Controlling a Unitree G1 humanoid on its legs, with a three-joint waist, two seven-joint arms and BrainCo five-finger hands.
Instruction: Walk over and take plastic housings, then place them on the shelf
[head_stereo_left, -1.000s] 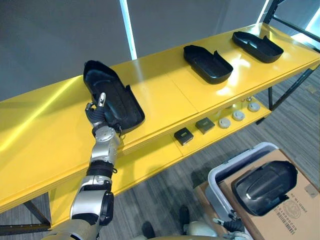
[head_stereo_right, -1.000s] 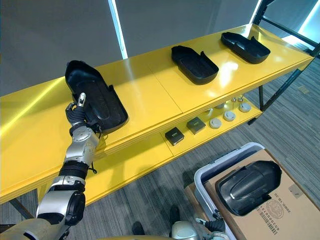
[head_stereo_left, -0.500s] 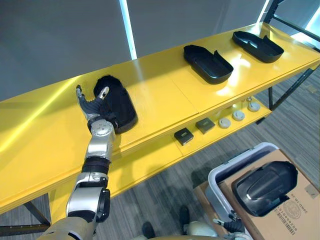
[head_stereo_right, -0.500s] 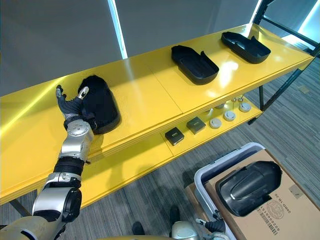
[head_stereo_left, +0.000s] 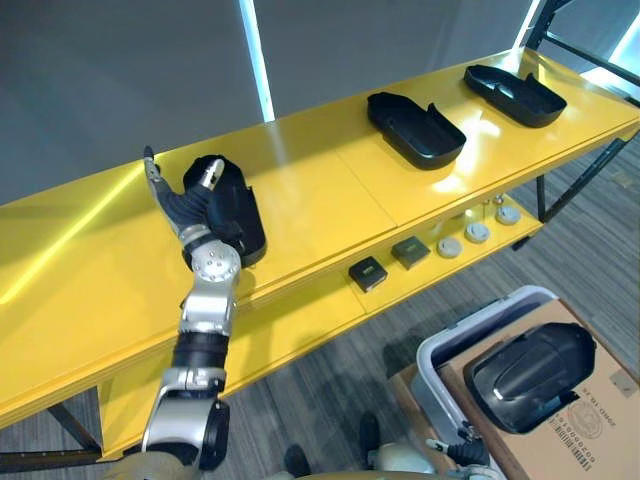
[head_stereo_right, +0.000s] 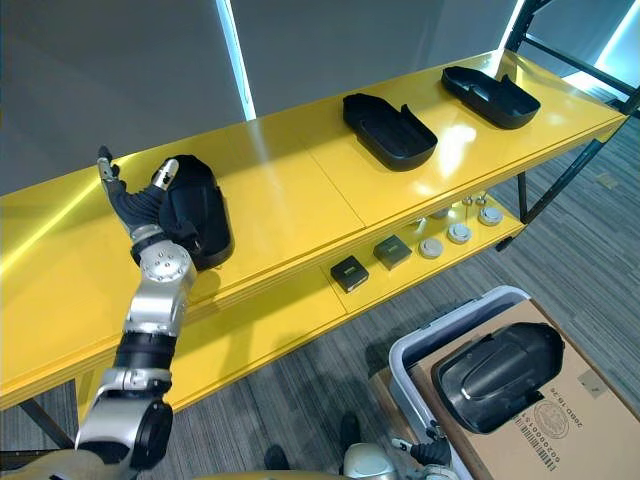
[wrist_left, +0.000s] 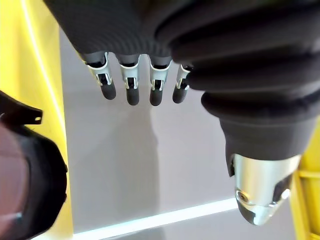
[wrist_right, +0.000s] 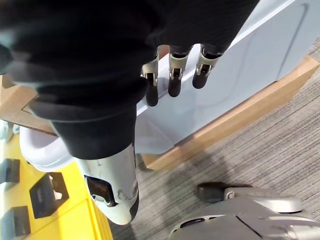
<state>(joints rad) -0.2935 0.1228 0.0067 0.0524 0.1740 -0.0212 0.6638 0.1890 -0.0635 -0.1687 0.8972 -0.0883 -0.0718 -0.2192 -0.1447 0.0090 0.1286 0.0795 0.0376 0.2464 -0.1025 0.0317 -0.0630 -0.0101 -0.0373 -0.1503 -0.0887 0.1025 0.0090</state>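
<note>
**Shelf** (head_stereo_left: 330, 190): long, yellow, glossy, two tiers. The top tier carries three housings and the lower tier holds small parts.

**Cardboard box** (head_stereo_left: 595, 430): set in the top of the grey bin to the robot's right, with a fourth housing on top of it.

**Grey bin** (head_stereo_left: 452, 350): plastic, with rounded corners, close around the box.

**Plastic housings**, black moulded shells:
- Near housing (head_stereo_left: 232, 205) lies on the top tier beside the left hand, resting on its own.
- Middle housing (head_stereo_left: 415, 128) sits open side up.
- Far housing (head_stereo_left: 515, 93) sits likewise, well apart along the tier.
- Waiting housing (head_stereo_left: 530, 375) sits domed side up on the box.

Handling, as I'd judge it: stiff thin-walled plastic that is light for its bulk, with a smooth and likely slippery skin. It would scuff sooner than break. The dome offers little purchase. Better to take the waiting housing by its long rim near the middle, thumb under the lip and fingers over the wall, so it hangs level.

**Left hand** (head_stereo_left: 185, 205): on the top tier, fingers straight and spread, holding nothing. The thumb is at the near housing's edge; I can't tell if it touches.

**Right hand** (wrist_right: 172, 80): low by the grey bin, fingers hanging relaxed and empty.

**Small parts**: two dark square blocks (head_stereo_left: 367, 272) and grey round discs (head_stereo_left: 477, 231), on the lower tier.
</note>
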